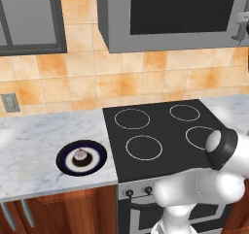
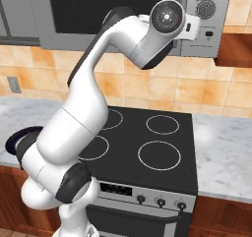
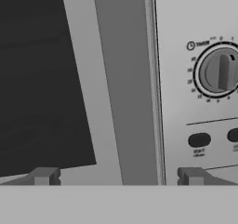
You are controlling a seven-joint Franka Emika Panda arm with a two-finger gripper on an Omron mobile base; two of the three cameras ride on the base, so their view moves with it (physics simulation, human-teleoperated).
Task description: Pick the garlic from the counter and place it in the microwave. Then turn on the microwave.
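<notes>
So the tool (image 3: 118, 176) is wide apart and holding nothing, its two dark tips showing at the bottom of the hand view, one under the dark glass and the other under the control panel. It's parked right up close to the front of the microwave (image 1: 116, 29), looking straight at the seam between the door (image 3: 42, 74) and the panel, with the timer dial (image 3: 219, 71) up at the right and two small dark buttons (image 3: 199, 139) below it. From the right base view the arm is bent way up so the hand sits in front of the lower right part of the microwave. The door looks shut to me, so my guess is we're at the opening-the-door step, before any picking. Next move probably means getting a finger onto the door's edge and swinging it out; I can't make out a handle, though. Meanwhile the garlic (image 1: 80, 155) hasn't been picked up: it's sitting in the middle of a dark-blue plate (image 1: 65, 161) on the desk (image 1: 34, 145), left of the black stovetop (image 1: 160, 131) and well apart from the tool. It's a tiny whitish-pink bulb, rounded, way smaller than the plate.
</notes>
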